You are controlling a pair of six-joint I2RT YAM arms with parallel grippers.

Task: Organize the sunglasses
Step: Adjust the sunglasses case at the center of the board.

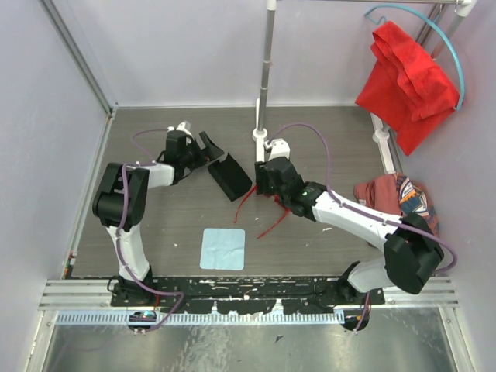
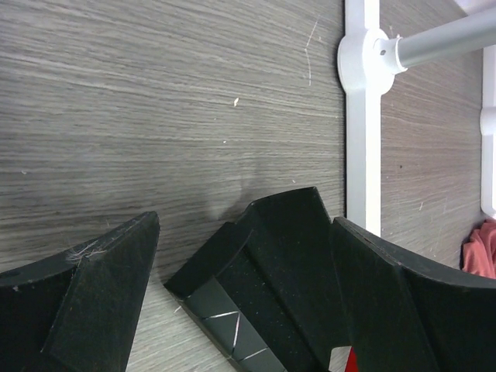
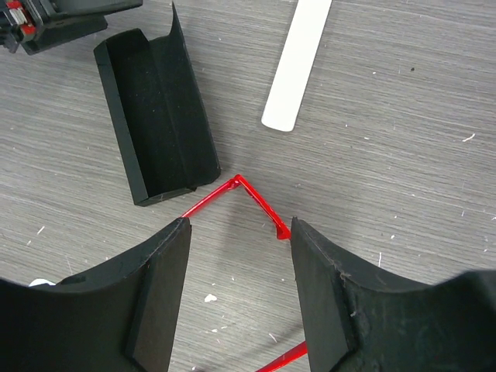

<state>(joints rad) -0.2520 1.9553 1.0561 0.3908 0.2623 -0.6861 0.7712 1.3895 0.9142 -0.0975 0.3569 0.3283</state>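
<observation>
"Quick, where are the sunglasses (image 1: 269, 229)?"

"On the desk (image 1: 178, 221), about the middle, just beside the near end of the black case (image 1: 230, 177). The red arms are splayed. One points toward the pale blue cloth (image 1: 222, 248), but it's apart from it."

"Right hand (image 1: 267, 191)?"

"Right over the frame, fingers spread. In its wrist view (image 3: 240, 226) a red corner of the sunglasses (image 3: 237, 181) sits in the gap. One slim arm runs up to the tip of one finger (image 3: 325, 294). Nothing is pinched."

"Lenses?"

"Hidden under the hand from above, so I can't see them."

"Left hand (image 1: 208, 151)?"

"At the far end of the case, and it's spread too. Its own camera (image 2: 246, 223) shows the case (image 2: 271, 263) between the fingers. It's close against one finger (image 2: 411, 310), with a strip of bare desk before the other (image 2: 101, 287). I can't tell if that finger actually touches it."

"Case open?"

"Yes, it's lying open with the dark lining up (image 3: 155, 116)."
</observation>
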